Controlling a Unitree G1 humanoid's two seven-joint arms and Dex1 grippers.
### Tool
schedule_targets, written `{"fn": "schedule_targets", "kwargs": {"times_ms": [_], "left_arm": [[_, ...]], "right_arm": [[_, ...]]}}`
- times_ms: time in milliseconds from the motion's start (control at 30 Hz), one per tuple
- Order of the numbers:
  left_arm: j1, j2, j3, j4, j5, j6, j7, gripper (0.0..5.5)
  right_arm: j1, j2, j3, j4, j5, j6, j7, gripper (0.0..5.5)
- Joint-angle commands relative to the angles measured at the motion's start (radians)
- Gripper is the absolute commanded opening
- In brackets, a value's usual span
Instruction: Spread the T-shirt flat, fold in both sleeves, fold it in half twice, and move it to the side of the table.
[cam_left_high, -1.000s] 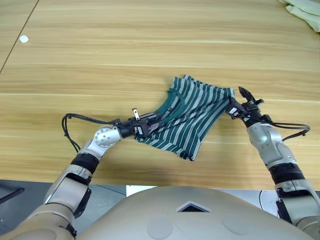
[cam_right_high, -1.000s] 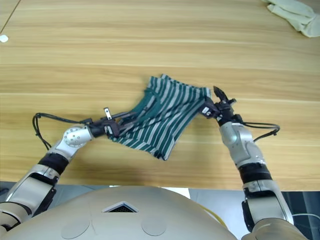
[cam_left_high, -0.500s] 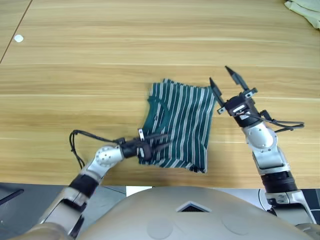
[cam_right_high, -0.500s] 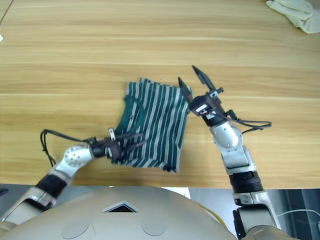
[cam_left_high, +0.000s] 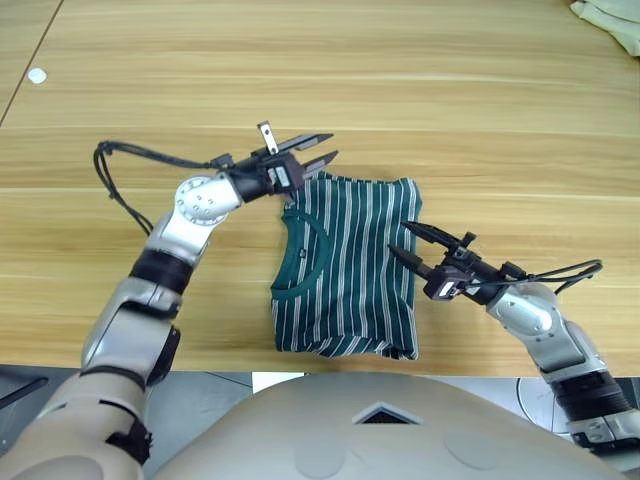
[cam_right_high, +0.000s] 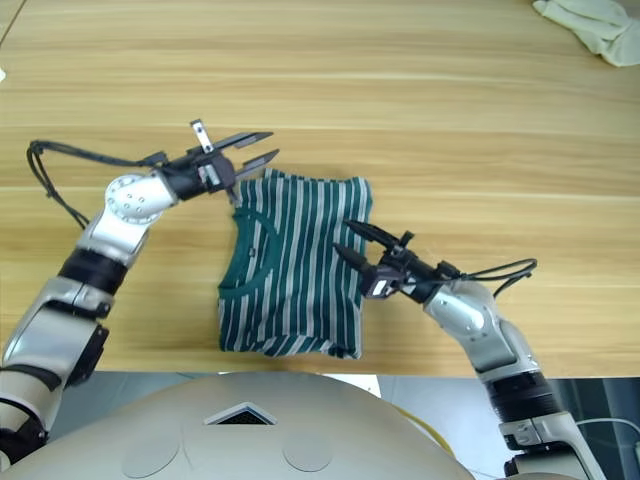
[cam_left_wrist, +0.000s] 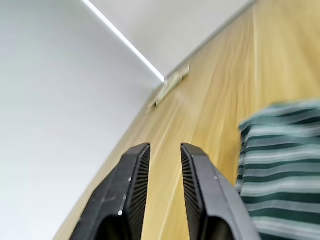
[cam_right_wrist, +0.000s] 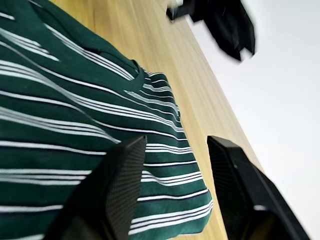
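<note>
The green T-shirt (cam_left_high: 345, 265) with white stripes lies folded into a rectangle on the wooden table (cam_left_high: 300, 90), collar showing, close to the front edge. My left gripper (cam_left_high: 325, 147) is open and holds nothing; it hovers just beyond the shirt's far left corner. In the left wrist view its fingers (cam_left_wrist: 132, 185) frame bare wood, with the shirt (cam_left_wrist: 280, 150) off to one side. My right gripper (cam_left_high: 400, 238) is open over the shirt's right edge. The right wrist view shows its fingers (cam_right_wrist: 120, 200) above the striped cloth (cam_right_wrist: 75, 110), with nothing between them.
A pale crumpled cloth (cam_left_high: 610, 20) lies at the table's far right corner. A small white disc (cam_left_high: 37, 75) sits far left. The table's front edge (cam_left_high: 230, 372) runs just below the shirt. Wide bare wood stretches beyond and beside the shirt.
One second ago both grippers held the shirt stretched aslant. It now lies square and flat. The left gripper let go and swung to the far left corner; the right came nearer.
</note>
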Motion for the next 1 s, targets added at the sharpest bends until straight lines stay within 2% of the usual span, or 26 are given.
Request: {"fn": "schedule_targets", "kwargs": {"times_ms": [33,167,267,400,567,800,900,1000], "left_arm": [[-0.171,-0.072,-0.193,0.417,0.311,-0.003,0.076,1.13],[-0.157,-0.1,-0.241,0.551,0.364,-0.109,0.019,1.13],[-0.146,-0.091,-0.182,0.57,0.295,-0.192,0.023,1.13],[-0.176,-0.089,-0.184,0.611,0.345,-0.118,0.133,1.13],[-0.253,-0.137,-0.174,0.681,0.39,0.108,0.32,1.13],[-0.325,-0.192,-0.078,0.695,0.355,0.136,0.45,1.13],[-0.338,-0.173,-0.016,0.682,0.323,0.077,0.506,1.13],[-0.317,-0.067,0.075,0.614,0.25,-0.136,0.509,1.13]], "right_arm": [[-0.057,0.031,-0.005,0.021,-0.029,-0.017,-0.027,2.25],[-0.083,0.036,-0.025,0.034,-0.033,-0.019,-0.041,2.25],[-0.104,0.041,-0.04,0.056,-0.028,-0.018,-0.055,2.25],[-0.124,0.066,-0.044,0.066,-0.023,-0.014,-0.068,2.25],[-0.133,0.096,-0.042,0.067,-0.017,-0.011,-0.08,2.25],[-0.138,0.103,-0.031,0.088,-0.013,-0.026,-0.078,2.25],[-0.144,0.101,-0.061,0.087,-0.015,-0.027,-0.099,2.25],[-0.119,0.062,-0.114,0.081,-0.055,-0.036,-0.125,2.25]]}}
